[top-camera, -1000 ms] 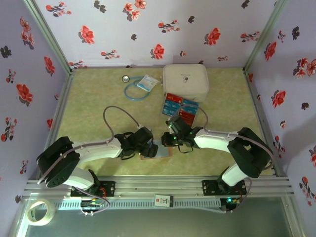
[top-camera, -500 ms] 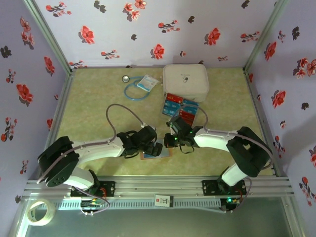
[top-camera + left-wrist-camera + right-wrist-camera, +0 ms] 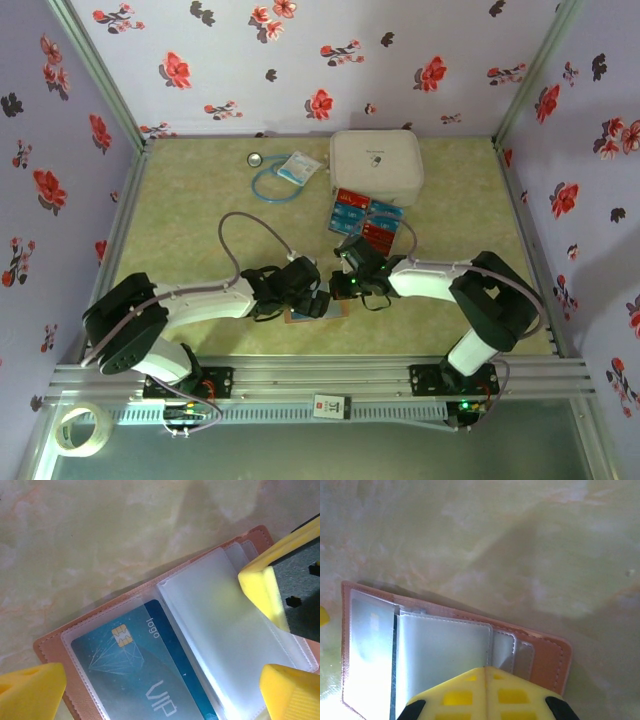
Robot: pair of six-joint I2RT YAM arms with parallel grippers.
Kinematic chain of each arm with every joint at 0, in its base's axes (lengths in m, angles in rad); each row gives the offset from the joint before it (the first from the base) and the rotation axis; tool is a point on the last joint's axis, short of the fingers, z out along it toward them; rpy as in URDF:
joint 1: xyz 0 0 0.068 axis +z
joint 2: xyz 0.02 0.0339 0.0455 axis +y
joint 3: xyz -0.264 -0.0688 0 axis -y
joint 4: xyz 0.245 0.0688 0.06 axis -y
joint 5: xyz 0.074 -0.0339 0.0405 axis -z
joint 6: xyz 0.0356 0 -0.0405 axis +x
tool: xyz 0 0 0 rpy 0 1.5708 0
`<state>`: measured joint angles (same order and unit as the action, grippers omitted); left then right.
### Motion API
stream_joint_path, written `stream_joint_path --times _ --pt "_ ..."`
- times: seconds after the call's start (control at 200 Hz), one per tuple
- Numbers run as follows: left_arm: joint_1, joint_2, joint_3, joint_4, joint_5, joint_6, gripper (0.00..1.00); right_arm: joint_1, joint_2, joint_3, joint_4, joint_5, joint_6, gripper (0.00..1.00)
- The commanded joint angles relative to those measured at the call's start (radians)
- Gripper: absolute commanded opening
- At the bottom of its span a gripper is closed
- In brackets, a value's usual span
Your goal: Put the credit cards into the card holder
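Left gripper (image 3: pixel 160 695): jaws spread wide, nothing held, fingers straddling the open holder (image 3: pixel 55 645) low over the table. Right gripper (image 3: pixel 485 682): jaws fully closed with nothing between them, tip over the clear sleeves (image 3: pixel 445 650); contact with the plastic cannot be told. The holder lies open at the near edge between both grippers, and a blue card (image 3: pixel 125 675) sits in one sleeve; how deep is not clear. The remaining cards (image 3: pixel 365 222) lie in a cluster just in front of the white case (image 3: pixel 376 165), apart from the holder. Risks, as judged: the two grippers sit very close, so any sideways move by either may knock the other or drag the holder. If the left jaws close here, they may crease a sleeve or pinch the leather. If the right tip lifts, the loose sleeves may flop over and cover the free pocket. Overlapping cards may come up two at a time.
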<state>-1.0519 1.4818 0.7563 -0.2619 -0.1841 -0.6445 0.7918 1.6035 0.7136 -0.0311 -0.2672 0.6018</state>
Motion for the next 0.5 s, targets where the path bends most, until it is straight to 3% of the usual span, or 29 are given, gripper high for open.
stream_joint_path --times 0.0,0.495 --pt "-0.008 0.015 -0.015 0.004 -0.028 -0.006 1.0 0.002 0.021 0.014 0.012 -0.018 0.009 0.0" --pt "-0.008 0.054 -0.034 -0.02 -0.079 0.009 1.0 0.002 0.016 0.01 0.018 -0.016 0.022 0.0"
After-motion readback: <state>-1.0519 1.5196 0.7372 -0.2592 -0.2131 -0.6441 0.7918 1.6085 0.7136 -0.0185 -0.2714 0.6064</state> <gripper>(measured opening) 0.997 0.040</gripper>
